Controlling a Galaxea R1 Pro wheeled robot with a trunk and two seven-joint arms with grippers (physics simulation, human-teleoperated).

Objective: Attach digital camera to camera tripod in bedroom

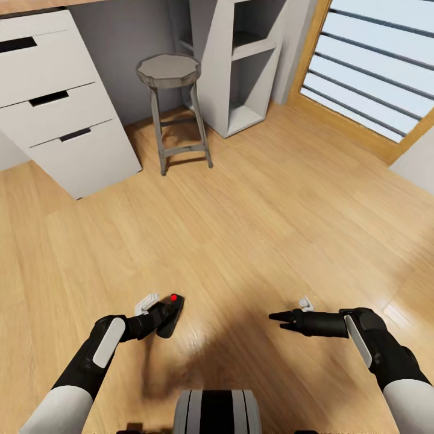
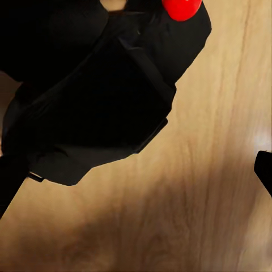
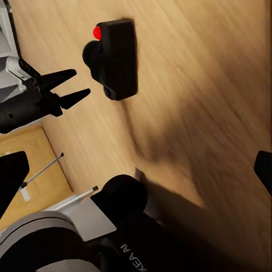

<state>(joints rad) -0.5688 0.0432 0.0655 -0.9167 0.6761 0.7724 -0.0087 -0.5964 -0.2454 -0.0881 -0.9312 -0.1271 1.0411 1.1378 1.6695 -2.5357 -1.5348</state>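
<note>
Nearest the head camera, at 6 o'clock, the robot's trunk [image 1: 217, 411] occupies the lower edge of the head view, with both arms extended forward over the light wood floor [image 1: 259, 211]. At 7 o'clock the left gripper [image 1: 158, 316] carries the digital camera [image 1: 170, 313], its red button [image 1: 174, 297] facing up; the black body hangs just beyond the tips of the fingers, which stand apart and free of the body, and in the left wrist view the digital camera [image 2: 96, 96] sits directly against the lens with floor beyond it. The right wrist view shows the same camera [image 3: 116, 56] suspended above the floor, casting a shadow below. At 5 o'clock the right gripper [image 1: 278, 320] holds nothing; its two pointed fingers stand slightly apart with a narrow gap between the tips. Farther out, at 11 o'clock, a round metal stool [image 1: 170, 102] stands on the floor; a white drawer unit [image 1: 60, 108] lies at 10 o'clock, a grey shelf unit [image 1: 241, 66] at 12 o'clock, and a slatted, wood-framed window [image 1: 367, 66] at 1 o'clock. Task status, judged from this layout: pickup of the camera is complete. The surroundings do not match the bedroom, so transit to the tripod and mounting of the camera on its head both remain.
</note>
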